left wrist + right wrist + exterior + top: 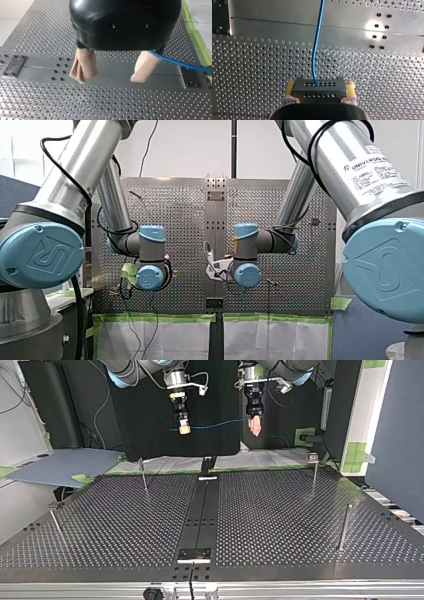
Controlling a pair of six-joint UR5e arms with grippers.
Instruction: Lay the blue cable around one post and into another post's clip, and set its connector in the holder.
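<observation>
Blue cable [317, 50] ran from its dark connector [319, 87], which my right arm's jaws clamped between yellow pads [290, 88], and crossed through the air to my left arm's jaws. Those stood wide apart, their beige pads [83, 65] gripping nothing, with the cable passing just behind one of them. Both hung above the perforated surface [280, 510], apart from its thin posts [343, 527].

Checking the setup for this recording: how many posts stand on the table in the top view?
4, by the top view: far-left post, far-right post, near-right post, near-left post. None seems hidden, though I cannot be sure.
</observation>
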